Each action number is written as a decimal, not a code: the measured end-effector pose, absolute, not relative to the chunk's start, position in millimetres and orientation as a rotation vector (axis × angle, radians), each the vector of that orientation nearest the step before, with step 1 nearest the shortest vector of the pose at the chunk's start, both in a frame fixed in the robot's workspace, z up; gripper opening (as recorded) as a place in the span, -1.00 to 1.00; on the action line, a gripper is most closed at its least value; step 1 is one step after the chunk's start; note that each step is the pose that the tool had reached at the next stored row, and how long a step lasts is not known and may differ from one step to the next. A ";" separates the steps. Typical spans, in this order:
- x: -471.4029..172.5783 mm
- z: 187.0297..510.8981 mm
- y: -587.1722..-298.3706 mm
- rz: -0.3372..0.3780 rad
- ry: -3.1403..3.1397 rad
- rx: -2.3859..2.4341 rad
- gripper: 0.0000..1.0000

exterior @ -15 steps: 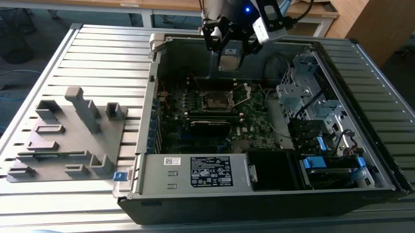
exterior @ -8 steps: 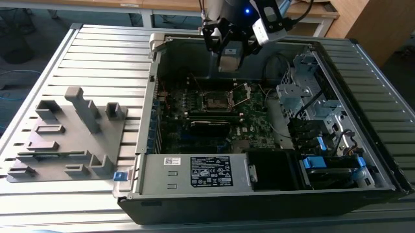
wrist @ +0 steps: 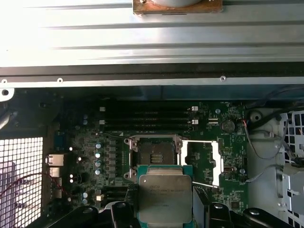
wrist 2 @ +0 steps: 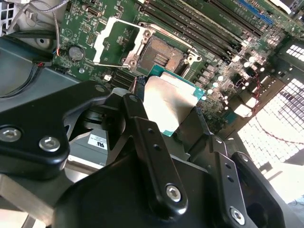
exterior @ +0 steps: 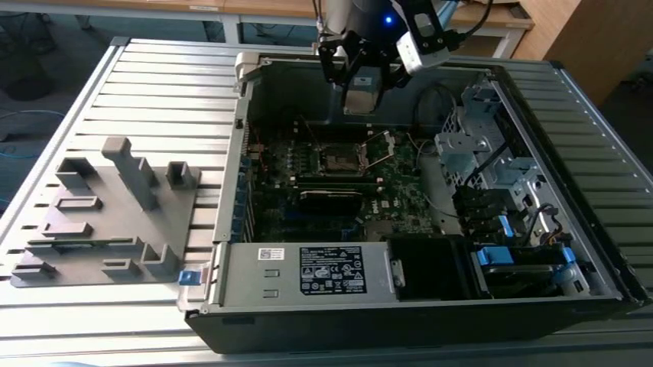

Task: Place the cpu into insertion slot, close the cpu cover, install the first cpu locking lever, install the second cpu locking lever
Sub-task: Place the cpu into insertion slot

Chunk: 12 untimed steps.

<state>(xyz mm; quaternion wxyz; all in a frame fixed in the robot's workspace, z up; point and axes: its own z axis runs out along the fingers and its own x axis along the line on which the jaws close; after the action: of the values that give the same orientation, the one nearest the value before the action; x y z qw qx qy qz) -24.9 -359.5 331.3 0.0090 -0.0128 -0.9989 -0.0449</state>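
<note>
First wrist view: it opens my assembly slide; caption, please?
The tool holds the flat square silver-grey cpu near the bare dark square insertion slot, thin silver cpu cover lying open.

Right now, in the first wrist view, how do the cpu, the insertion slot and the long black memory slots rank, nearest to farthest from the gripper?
1. The cpu, held in the gripper.
2. The insertion slot, open on the board just beyond it.
3. The memory slots, past the insertion slot.
</note>
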 end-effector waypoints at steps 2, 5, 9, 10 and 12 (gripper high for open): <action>-25.0 329.9 -359.6 -0.140 -3.120 -0.040 0.07; -24.9 329.2 -359.5 -0.139 -3.120 -0.040 0.07; -25.0 329.0 -359.5 -0.140 -3.120 -0.040 0.07; -25.0 328.9 -359.5 -0.140 -3.120 -0.040 0.07; -25.0 327.5 -359.5 -0.141 -3.120 -0.040 0.07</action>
<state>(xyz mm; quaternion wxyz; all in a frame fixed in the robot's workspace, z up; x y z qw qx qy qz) -25.0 -359.5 327.5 0.0089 -0.0128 -0.9989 -0.0450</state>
